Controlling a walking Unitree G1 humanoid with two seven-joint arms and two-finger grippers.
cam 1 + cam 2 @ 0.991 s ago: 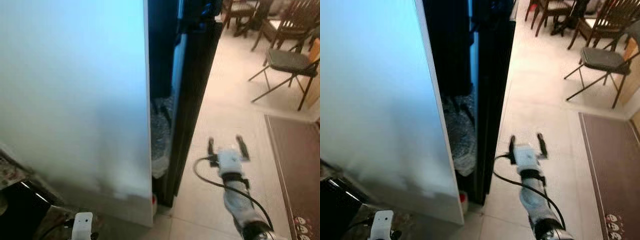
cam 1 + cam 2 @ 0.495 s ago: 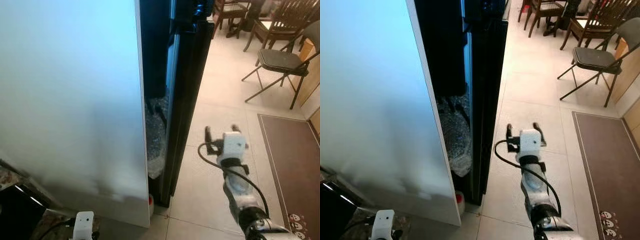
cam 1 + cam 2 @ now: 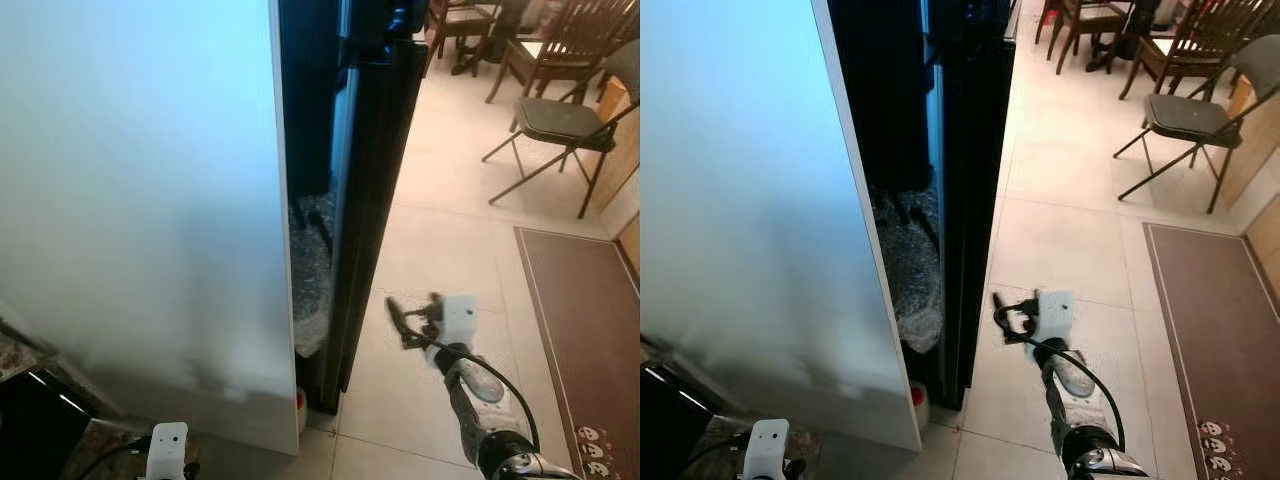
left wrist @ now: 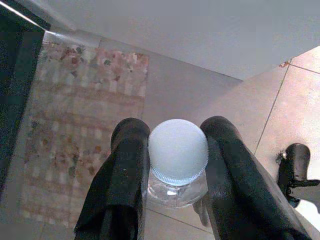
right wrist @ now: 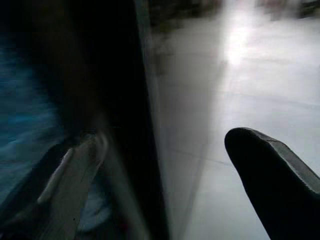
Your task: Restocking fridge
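left eye view: the tall white fridge door (image 3: 140, 200) stands ajar, its edge towards the camera, and beside it is the black fridge body (image 3: 370, 190) with a dark gap between them, where a crinkled clear plastic bag (image 3: 312, 270) sits low down. the right end effector (image 3: 412, 312) is turned sideways over the pale tiled floor (image 3: 450, 220), fingers wide and pointing at the black body's lower edge, just beside it. a folding metal chair (image 3: 560, 125) stands well apart.

right eye view: same layout; the right arm is plainly the nearer one to the gap.

left wrist view: the left end effector (image 4: 175, 155) is clamped on a clear plastic bottle with a round white cap (image 4: 178, 150), upright, long axis along the fingers, held low over a patterned rug (image 4: 75, 135).

right wrist view: blurred; one black finger (image 5: 270, 175) over floor, the black body's edge running upright between the spread fingers. judging by this, the door needs swinging wider before the bottle can go in.
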